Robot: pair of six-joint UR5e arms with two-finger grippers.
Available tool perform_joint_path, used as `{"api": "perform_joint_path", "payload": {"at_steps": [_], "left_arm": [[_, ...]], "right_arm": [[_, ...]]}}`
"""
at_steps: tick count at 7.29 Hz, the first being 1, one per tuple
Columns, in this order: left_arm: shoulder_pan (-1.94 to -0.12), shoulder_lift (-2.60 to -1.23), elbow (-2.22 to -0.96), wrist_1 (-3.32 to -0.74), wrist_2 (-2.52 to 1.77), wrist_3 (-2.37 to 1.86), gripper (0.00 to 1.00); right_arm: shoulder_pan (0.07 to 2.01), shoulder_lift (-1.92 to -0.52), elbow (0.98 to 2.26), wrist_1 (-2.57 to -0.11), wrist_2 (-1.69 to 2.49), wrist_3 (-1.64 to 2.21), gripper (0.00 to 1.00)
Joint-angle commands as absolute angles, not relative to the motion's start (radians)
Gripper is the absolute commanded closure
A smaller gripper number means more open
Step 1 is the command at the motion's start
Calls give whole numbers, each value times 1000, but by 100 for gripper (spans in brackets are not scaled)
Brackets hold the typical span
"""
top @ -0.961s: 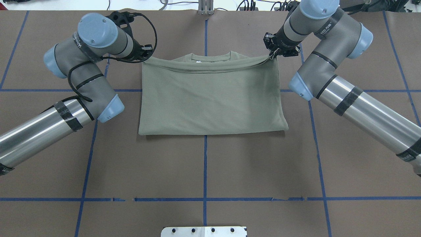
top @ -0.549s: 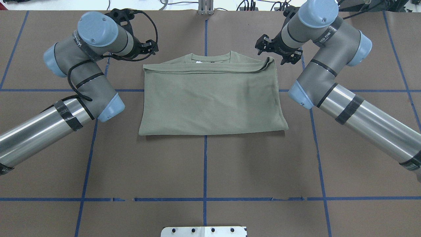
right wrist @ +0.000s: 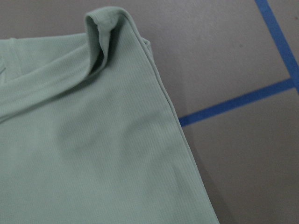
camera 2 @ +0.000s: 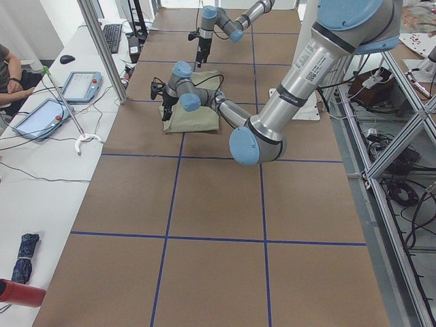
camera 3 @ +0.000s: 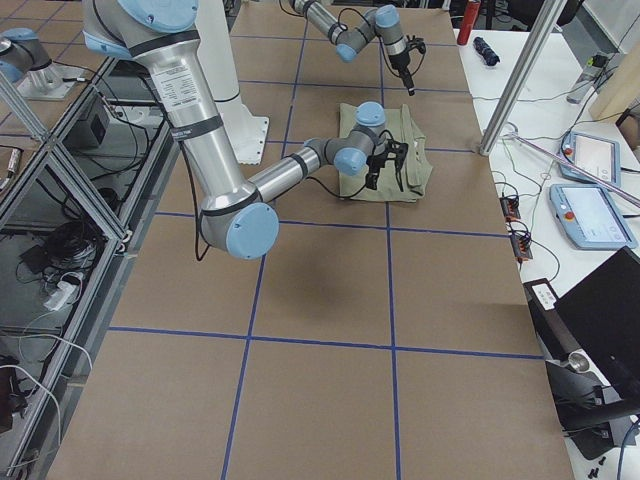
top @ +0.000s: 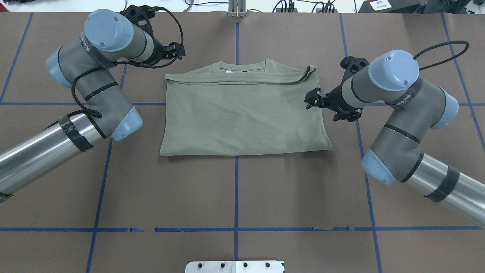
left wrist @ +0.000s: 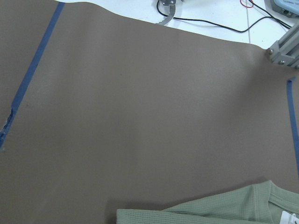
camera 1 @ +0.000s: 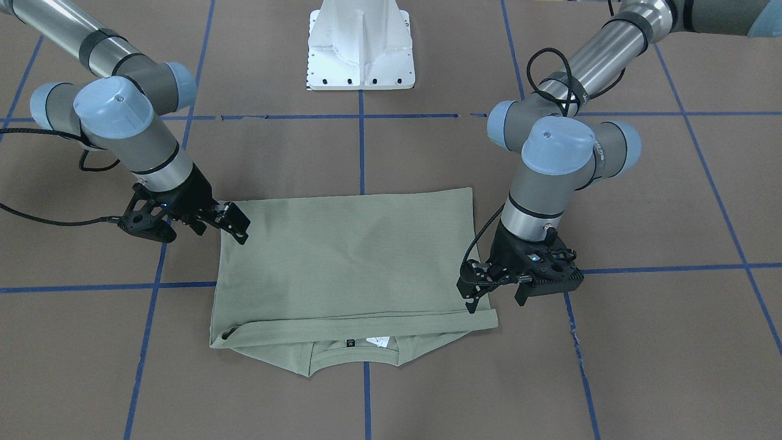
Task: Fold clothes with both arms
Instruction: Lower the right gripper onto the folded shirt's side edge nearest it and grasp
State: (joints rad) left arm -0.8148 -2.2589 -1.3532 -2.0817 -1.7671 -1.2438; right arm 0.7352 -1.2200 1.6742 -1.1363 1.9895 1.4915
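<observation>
The sage-green shirt (top: pixel 242 113) lies folded flat in the middle of the table, collar on the far side, with a white tag (top: pixel 228 71) at the neck. Its folded-over edge runs just below the collar and one corner (right wrist: pixel 105 28) stands up slightly. My left gripper (top: pixel 175 52) hovers open just off the shirt's far left corner, holding nothing; the front-facing view shows that left gripper (camera 1: pixel 495 296) with its fingers spread. My right gripper (top: pixel 322 107) is open beside the shirt's right edge, about halfway along it, and empty. The left wrist view catches only a strip of shirt (left wrist: pixel 224 214).
Blue tape lines (top: pixel 236 189) grid the brown table cover. The white pedestal base (camera 1: pixel 361 46) stands at the robot's side. Beyond the far edge, a side bench holds tablets (camera 2: pixel 82 85), cables and a person's arm (camera 2: pixel 10 82). Metal posts (camera 3: pixel 530 60) rise at the table's edge.
Both grippers have let go of the folded edge's far corners, which now lies mostly flat. The right gripper has swung back toward the robot along the shirt's right edge; the left barely moved.
</observation>
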Motion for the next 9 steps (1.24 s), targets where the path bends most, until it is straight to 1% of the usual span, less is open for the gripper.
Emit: {"api": "perform_joint_path", "payload": {"at_steps": [1,5,6,7,8,9], "left_arm": [[-815,-2260,-1361,-2080,-1767,-1244,0],[-815,-2260,-1361,-2082,-1767,-1244,0],[-815,-2258,-1361,-2082,-1767,-1244,0],[-813,-2258,-1361,-2082,-1767,-1244,0],[-813,-2255,-1361,-2082,-1767,-1244,0],[-813,-2255,-1361,-2083,-1767,-1244,0]], "right_arm": [[686,-1275,1709,-1137,1985,1534,0],[658,-1293,1693,-1137,1980,1534,0],[649,-1293,1694,-1137,1980,1534,3],[647,-1293,1697,-1137,1982,1534,33],[647,-1293,1697,-1137,1985,1534,79],[647,-1301,1698,-1137,1991,1532,100]]}}
